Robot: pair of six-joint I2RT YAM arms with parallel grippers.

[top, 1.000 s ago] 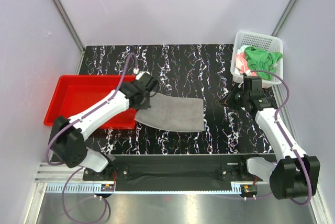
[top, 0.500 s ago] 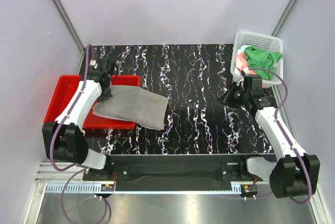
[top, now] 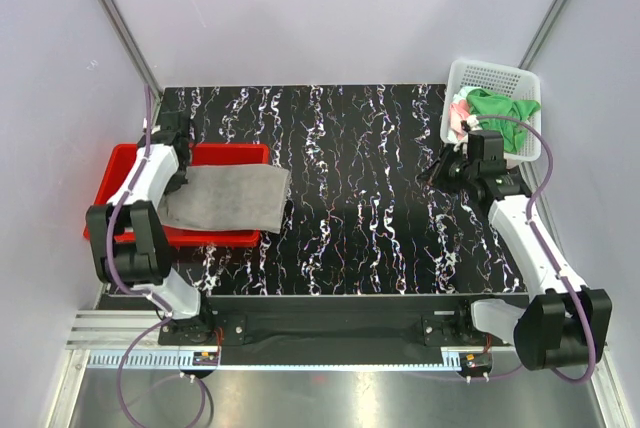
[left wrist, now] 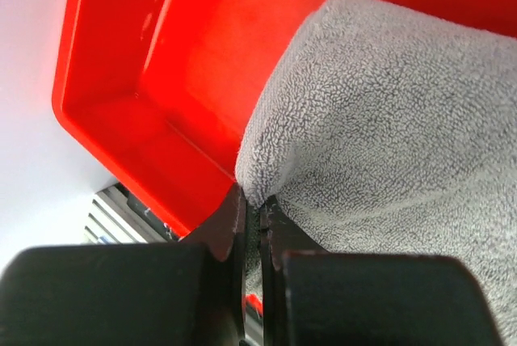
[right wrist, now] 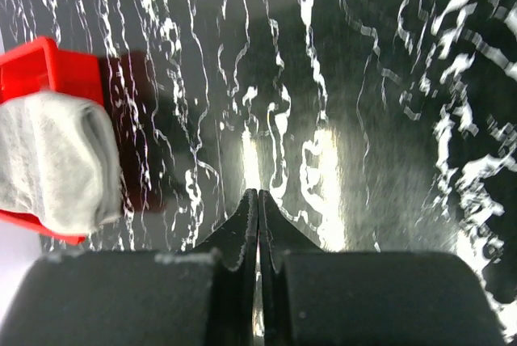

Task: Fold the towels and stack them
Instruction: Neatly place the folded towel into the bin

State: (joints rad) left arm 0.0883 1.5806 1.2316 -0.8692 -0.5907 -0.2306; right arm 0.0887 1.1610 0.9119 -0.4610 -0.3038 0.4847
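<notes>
A folded grey towel point(top: 228, 198) lies across the red tray point(top: 115, 180), its right end hanging over the tray's rim. My left gripper point(top: 178, 170) is shut on the towel's left edge. In the left wrist view that edge point(left wrist: 388, 120) bunches between the closed jaws point(left wrist: 254, 200) above the tray floor point(left wrist: 202, 63). A bright green towel point(top: 505, 108) and a salmon-pink one point(top: 461, 120) lie crumpled in the white basket point(top: 495, 73). My right gripper point(top: 441, 170) hovers over the table left of the basket, shut and empty point(right wrist: 258, 197).
The red tray stands at the table's left edge and the basket at the back right corner. Black marbled tabletop point(top: 360, 168) stretches between them. The right wrist view shows the grey towel point(right wrist: 48, 160) on the tray point(right wrist: 32, 67) at the far side.
My left arm has swung left and carried the grey towel from the table's middle onto the red tray. The right gripper has shifted slightly toward the back.
</notes>
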